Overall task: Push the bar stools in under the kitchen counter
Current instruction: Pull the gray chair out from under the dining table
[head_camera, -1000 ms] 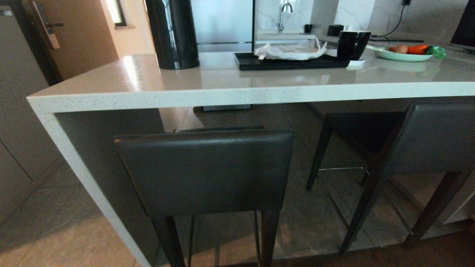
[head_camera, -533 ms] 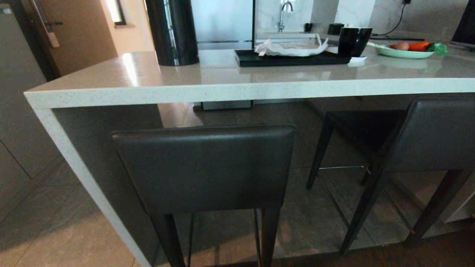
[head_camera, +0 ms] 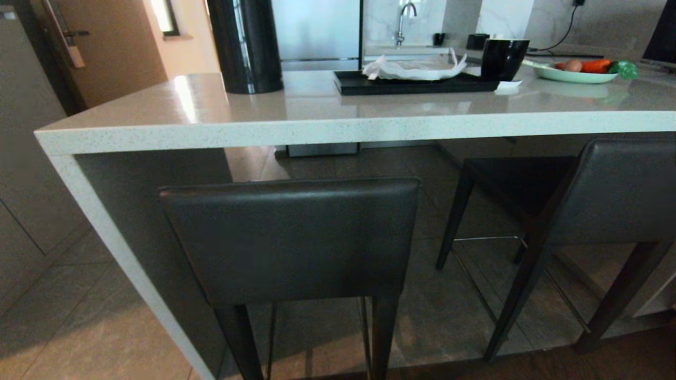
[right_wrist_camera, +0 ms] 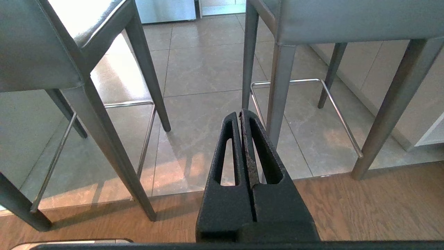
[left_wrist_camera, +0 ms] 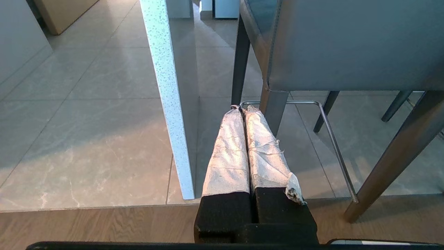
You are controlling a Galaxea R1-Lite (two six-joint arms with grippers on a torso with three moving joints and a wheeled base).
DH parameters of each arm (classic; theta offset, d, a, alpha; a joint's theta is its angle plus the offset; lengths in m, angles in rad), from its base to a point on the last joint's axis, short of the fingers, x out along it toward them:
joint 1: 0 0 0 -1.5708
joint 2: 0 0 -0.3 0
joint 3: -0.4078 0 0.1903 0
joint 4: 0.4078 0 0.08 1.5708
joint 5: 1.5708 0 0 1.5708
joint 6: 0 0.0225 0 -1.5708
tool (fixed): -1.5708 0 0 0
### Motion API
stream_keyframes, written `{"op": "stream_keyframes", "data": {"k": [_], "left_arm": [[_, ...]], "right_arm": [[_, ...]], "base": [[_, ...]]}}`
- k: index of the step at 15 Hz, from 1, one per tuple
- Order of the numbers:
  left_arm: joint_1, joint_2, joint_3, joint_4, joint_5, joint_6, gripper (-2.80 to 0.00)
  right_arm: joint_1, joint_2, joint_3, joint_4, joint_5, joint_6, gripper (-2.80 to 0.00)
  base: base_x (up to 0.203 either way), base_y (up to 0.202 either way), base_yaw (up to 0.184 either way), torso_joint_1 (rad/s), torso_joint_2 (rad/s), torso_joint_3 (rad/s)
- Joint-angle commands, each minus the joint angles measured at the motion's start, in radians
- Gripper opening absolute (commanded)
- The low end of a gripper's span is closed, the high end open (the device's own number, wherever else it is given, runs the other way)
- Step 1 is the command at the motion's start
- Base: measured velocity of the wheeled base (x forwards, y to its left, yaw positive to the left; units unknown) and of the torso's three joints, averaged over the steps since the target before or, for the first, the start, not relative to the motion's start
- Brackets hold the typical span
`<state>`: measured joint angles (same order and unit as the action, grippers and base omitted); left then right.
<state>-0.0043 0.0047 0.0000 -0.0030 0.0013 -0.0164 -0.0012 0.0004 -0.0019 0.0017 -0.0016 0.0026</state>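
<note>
Counter (head_camera: 327, 129) runs left-right across head view, slab overhanging both stools. Left stool (head_camera: 290, 240) stands w/ backrest facing robot, out in front of slab edge; right stool (head_camera: 607, 195) is angled, seat partly under. Left gripper (left_wrist_camera: 242, 108) hangs low beside left stool's leg, wrapped fingers pressed together, holding nothing. Right gripper (right_wrist_camera: 240, 114) sits between stools, jaws closed, empty.

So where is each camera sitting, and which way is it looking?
Head: up high, looking down at the pale speckled stone kitchen counter and two dark-grey leather bar stools; no robot parts show.
Left wrist: low, behind the shut, cloth-wrapped left gripper, facing stool legs.
Right wrist: low, behind the shut black right gripper.
All share the stools.
</note>
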Motion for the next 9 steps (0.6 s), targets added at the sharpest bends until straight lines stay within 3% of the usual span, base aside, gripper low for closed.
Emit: {"op": "stream_keyframes", "data": {"k": [1,9], "left_arm": [[0.001,0.001,0.002,0.0,0.0,0.0,-2.8],[0.003,0.001,0.002,0.0,0.0,0.002,-2.8]], "right_arm": [[0.0,0.001,0.0,0.0,0.0,0.0,-2.8],[0.0,0.0,0.002,-0.005,0.0,-0.004,-2.8]], "base": [[0.0,0.0,0.0,0.0,0.0,0.0],[0.0,0.0,0.0,0.0,0.0,0.0]]}}
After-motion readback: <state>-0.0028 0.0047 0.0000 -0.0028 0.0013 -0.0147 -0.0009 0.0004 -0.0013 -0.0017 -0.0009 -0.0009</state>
